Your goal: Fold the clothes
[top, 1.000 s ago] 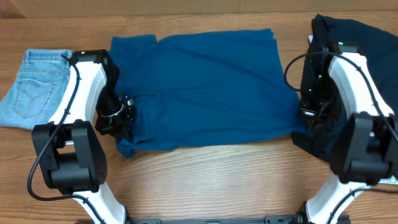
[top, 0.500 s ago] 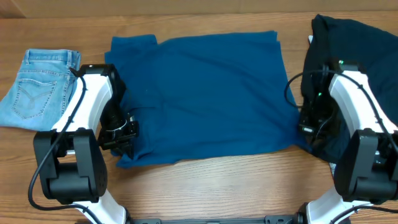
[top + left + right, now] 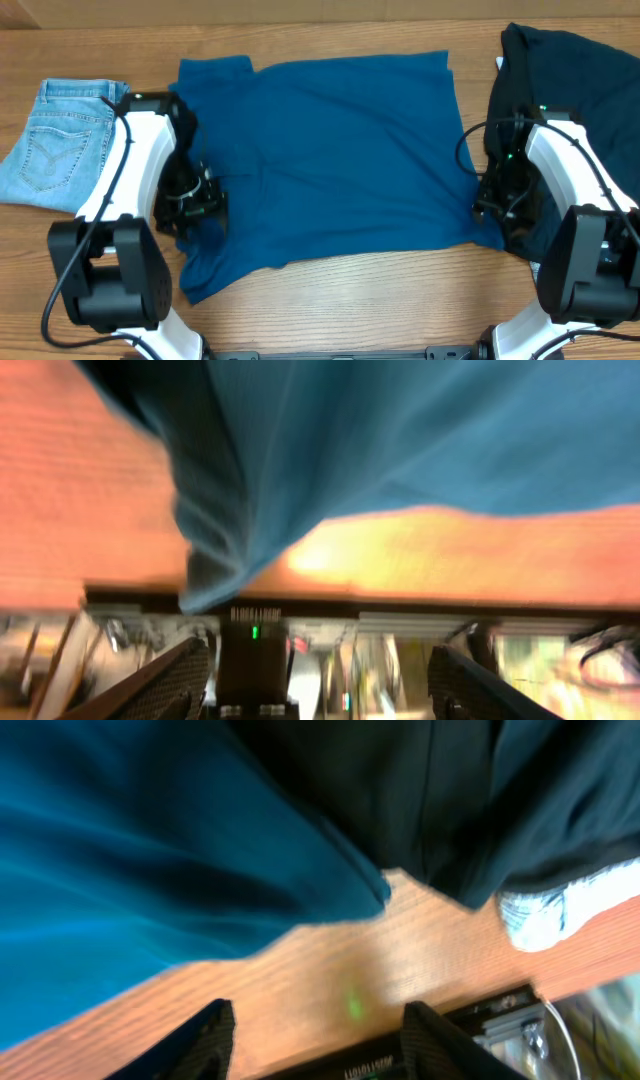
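**Both my grippers spread wide at the blue top's near corners**

At the far left, the light-blue jeans lie flat on the table, partly under my left arm. Only the overhead view shows them.

Just right of them, my left gripper sits over the near left part of the mid-blue top. There the cloth trails down in a crumpled tail toward the table's near edge. From above I cannot read the jaws. My left wrist camera can: my left fingers stand far apart with nothing between them. Beyond them it shows the blue tail and bare wood, all blurred.

The top itself lies spread across the middle of the table. A sleeve sits at its far left corner, and its near hem slants.

At the top's near right corner is my right gripper, between the top and the dark navy garment bunched at the right. Overhead, the wrist hides the jaws. My right wrist camera shows my right fingers apart and empty. Beyond bare wood, the blue corner appears to meet the navy cloth. That view and the overhead one show a pale scrap under the navy edge; I cannot tell what it is.
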`<action>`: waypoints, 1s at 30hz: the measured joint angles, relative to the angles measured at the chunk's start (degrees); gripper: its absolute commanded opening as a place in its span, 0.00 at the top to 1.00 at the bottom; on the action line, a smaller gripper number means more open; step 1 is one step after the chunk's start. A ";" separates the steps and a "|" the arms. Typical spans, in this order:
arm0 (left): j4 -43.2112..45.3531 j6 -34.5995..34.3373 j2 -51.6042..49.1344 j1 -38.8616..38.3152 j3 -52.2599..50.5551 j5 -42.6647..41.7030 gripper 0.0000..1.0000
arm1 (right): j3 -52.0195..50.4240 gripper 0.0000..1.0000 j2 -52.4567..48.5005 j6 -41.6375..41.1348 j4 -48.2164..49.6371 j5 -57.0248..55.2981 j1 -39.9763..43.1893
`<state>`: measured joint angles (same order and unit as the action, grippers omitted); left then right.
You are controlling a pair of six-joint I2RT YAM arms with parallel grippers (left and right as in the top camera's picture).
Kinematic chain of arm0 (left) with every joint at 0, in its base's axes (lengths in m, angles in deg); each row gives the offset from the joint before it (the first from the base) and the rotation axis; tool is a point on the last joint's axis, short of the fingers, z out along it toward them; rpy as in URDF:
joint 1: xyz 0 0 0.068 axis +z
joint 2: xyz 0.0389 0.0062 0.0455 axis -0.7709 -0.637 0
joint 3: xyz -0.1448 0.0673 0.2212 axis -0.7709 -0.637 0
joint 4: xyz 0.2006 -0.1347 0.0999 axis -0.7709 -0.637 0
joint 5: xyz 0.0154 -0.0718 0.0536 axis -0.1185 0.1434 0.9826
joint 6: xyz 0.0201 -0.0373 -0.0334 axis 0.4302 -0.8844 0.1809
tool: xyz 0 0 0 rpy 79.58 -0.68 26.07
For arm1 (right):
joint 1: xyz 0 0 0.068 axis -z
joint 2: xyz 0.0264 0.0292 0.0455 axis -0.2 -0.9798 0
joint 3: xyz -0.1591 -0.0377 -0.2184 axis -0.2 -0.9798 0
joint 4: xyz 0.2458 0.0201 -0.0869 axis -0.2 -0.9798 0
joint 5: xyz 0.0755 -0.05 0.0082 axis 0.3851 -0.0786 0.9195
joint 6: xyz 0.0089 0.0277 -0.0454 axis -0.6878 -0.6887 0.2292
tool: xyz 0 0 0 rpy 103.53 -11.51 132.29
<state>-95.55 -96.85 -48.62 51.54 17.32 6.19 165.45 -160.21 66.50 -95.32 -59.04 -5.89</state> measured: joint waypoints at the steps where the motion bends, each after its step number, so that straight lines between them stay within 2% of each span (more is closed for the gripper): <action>1: 1.31 0.00 0.90 0.00 1.81 0.00 0.25 | 2.38 0.50 -0.02 0.35 0.04 0.04 -0.02; 2: 3.43 0.00 2.32 0.00 4.07 0.00 0.25 | 6.34 0.49 -0.02 0.57 0.44 0.02 -0.02; 3: 5.64 -0.02 3.61 0.00 5.64 0.00 0.21 | 10.45 0.43 -0.02 1.27 1.62 0.35 -0.02; 4: 7.87 -0.02 5.01 0.00 7.26 -0.02 0.12 | 14.84 0.35 -0.02 2.29 3.56 1.11 -0.02; 5: 10.93 -0.11 6.49 0.00 8.41 -0.02 0.04 | 17.84 0.33 -0.02 3.63 5.75 2.71 -0.02; 6: 13.29 -0.20 7.89 0.00 9.20 -0.04 0.00 | 22.49 0.30 -0.02 5.51 9.94 5.03 -0.04; 9: 18.58 -1.22 10.86 0.00 10.19 -0.63 0.00 | 28.55 0.25 0.20 10.16 19.19 10.71 -0.13; 14: 19.63 -2.10 11.04 0.00 10.34 -2.95 0.03 | 29.16 0.24 -2.12 17.42 27.34 15.87 -0.13; 15: 19.67 -2.14 11.04 0.00 10.34 -3.30 0.03 | 29.22 0.19 -3.67 18.67 28.70 16.33 -0.13; 22: 19.91 -2.16 11.02 0.00 10.34 -4.02 0.03 | 29.20 0.04 -21.00 24.33 42.80 20.17 -0.15; 30: 19.87 -2.16 11.02 0.00 10.34 -4.17 0.03 | 29.18 0.03 -27.45 26.34 52.46 22.03 -1.40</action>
<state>-75.68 -99.01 -37.61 51.54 27.65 2.02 194.63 -187.66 92.83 -42.86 -37.01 -7.29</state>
